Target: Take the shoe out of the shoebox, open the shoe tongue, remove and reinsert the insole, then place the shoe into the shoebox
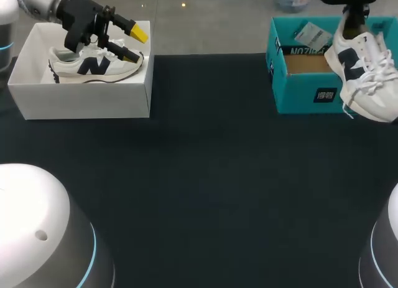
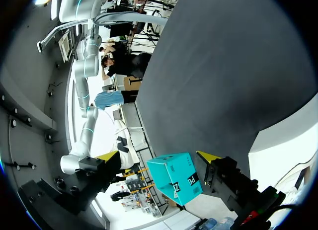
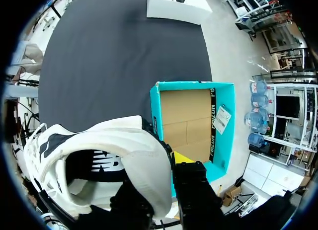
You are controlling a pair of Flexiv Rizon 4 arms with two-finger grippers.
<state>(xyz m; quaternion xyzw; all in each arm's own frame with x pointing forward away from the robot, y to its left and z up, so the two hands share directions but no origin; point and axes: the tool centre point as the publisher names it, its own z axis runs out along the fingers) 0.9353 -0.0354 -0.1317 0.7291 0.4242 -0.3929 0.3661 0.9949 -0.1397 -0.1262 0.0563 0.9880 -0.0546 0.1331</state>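
A white sneaker with dark side markings (image 1: pixel 364 70) hangs toe-down over the right end of the open teal shoebox (image 1: pixel 305 92). My right gripper (image 1: pixel 356 28) is shut on its heel. In the right wrist view one finger is inside the sneaker (image 3: pixel 99 160) and the yellow-tipped one outside, the gripper (image 3: pixel 159 165) clamping the heel collar above the teal shoebox (image 3: pixel 226 140). A second matching sneaker (image 1: pixel 93 65) lies in the white shoebox (image 1: pixel 87 101) at far left. My left gripper (image 1: pixel 134 44) hovers open over that sneaker. The left wrist view shows the left gripper (image 2: pixel 158 158) open, the teal shoebox (image 2: pixel 174 183) far ahead.
A dark mat (image 1: pixel 205 176) covers the table between the two boxes. The teal box holds a paper tag (image 1: pixel 313 34) on its back rim and has a brown cardboard floor (image 3: pixel 186 120). The white shoebox (image 3: pixel 174 4) is far across the mat from the right gripper.
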